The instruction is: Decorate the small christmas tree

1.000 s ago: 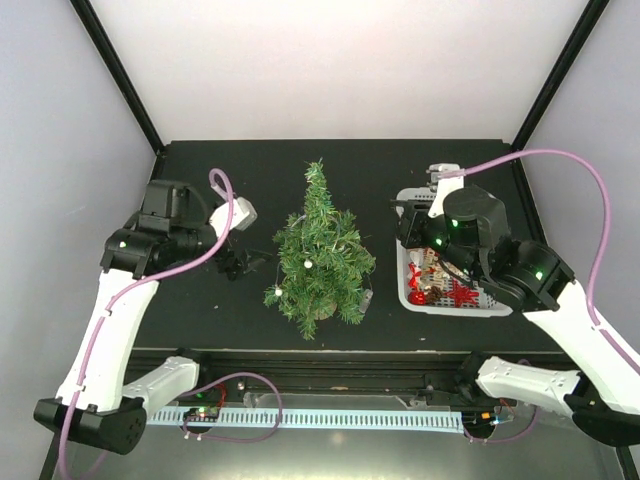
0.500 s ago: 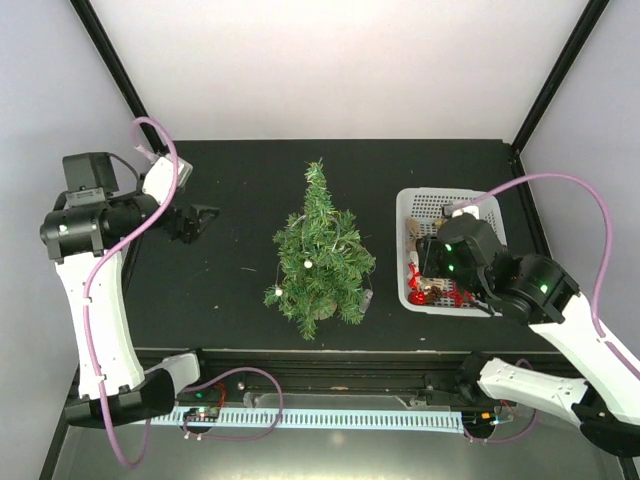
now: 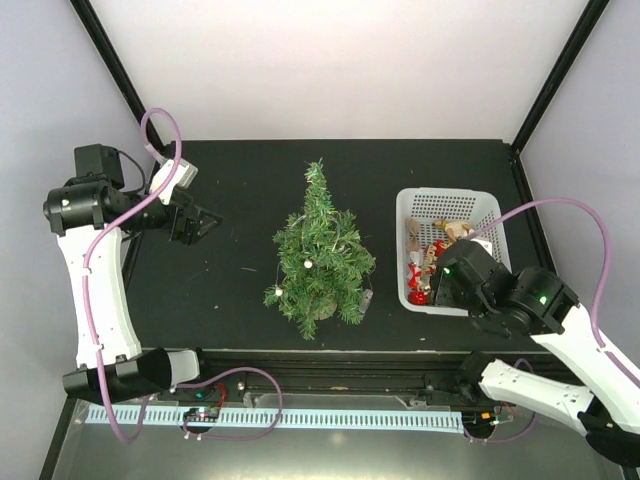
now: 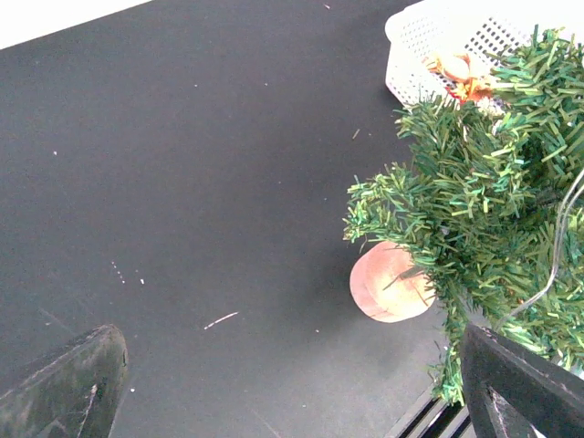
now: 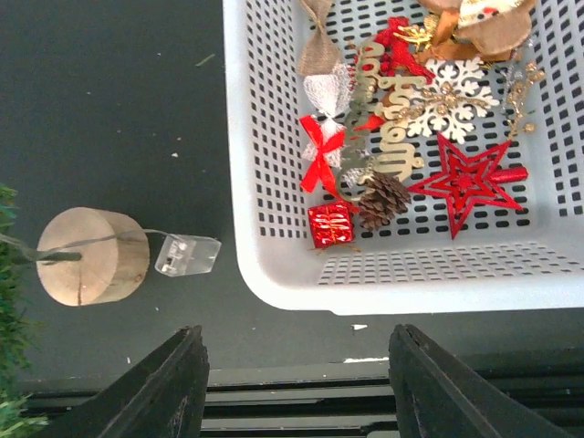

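**Right wrist and top views, before a pick.** The right gripper point(image 5: 297, 392) (fingers apart, nothing between them) hangs over the near wall of the white basket point(image 5: 411, 292). In the wrist view the ornaments lie right of centre: red gift box point(image 5: 329, 224), pine cone point(image 5: 383, 199) and red star point(image 5: 465, 178).

The basket's long axis runs 12 to 6 in the top view. The small christmas tree point(image 3: 320, 255) stands upright at its 9 o'clock, with its wooden base point(image 5: 91, 255) just beside a clear battery box point(image 5: 187, 255).

The left gripper point(image 3: 195, 222), wide open and empty, sits at 9 o'clock of the tree. The right arm is nearer the ornaments, so a descent into the basket seems the likely next move. The matte black table point(image 3: 250, 170) leaves room on both sides of the tree.
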Action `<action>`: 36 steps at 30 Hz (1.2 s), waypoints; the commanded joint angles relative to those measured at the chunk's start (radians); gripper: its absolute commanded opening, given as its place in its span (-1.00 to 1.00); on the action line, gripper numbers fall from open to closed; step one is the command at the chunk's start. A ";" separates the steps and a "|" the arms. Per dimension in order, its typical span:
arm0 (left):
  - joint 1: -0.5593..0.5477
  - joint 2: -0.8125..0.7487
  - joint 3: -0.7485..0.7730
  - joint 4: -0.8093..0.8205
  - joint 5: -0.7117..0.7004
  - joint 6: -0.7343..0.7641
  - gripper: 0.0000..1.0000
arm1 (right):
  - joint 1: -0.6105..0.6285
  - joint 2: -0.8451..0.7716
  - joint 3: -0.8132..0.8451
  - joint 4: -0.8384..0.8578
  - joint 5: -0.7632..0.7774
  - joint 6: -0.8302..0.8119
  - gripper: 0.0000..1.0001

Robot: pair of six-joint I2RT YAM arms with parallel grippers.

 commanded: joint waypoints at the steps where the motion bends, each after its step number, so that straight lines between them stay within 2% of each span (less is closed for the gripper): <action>1: -0.017 0.002 0.013 -0.037 -0.004 -0.030 0.98 | -0.047 -0.024 -0.039 0.005 -0.019 -0.029 0.13; 5: -0.066 -0.044 -0.111 -0.023 -0.029 -0.047 0.97 | -0.237 -0.004 -0.105 0.101 -0.177 -0.187 0.13; 8: -0.119 -0.098 -0.187 0.067 -0.131 -0.082 0.98 | -0.432 0.021 -0.155 0.182 -0.308 -0.336 0.13; 10: -0.138 -0.107 -0.200 0.104 -0.135 -0.110 0.98 | -0.544 0.059 -0.163 0.205 -0.380 -0.374 0.12; 13: -0.171 -0.083 -0.176 0.139 -0.068 -0.136 0.98 | -0.565 0.140 -0.111 0.232 -0.365 -0.350 0.11; 17: -0.232 -0.051 -0.160 0.274 -0.068 -0.188 0.98 | -0.673 0.242 -0.048 0.236 -0.406 -0.321 0.06; 24: -0.236 0.095 -0.108 0.380 -0.027 -0.308 0.98 | -0.830 0.381 -0.034 0.266 -0.497 -0.248 -0.09; 31: -0.240 0.187 -0.074 0.403 -0.025 -0.317 0.98 | -0.834 0.483 -0.095 0.362 -0.603 -0.348 -0.10; 36: -0.272 0.265 -0.027 0.391 -0.032 -0.312 0.98 | -0.811 0.483 -0.171 0.401 -0.598 -0.398 -0.08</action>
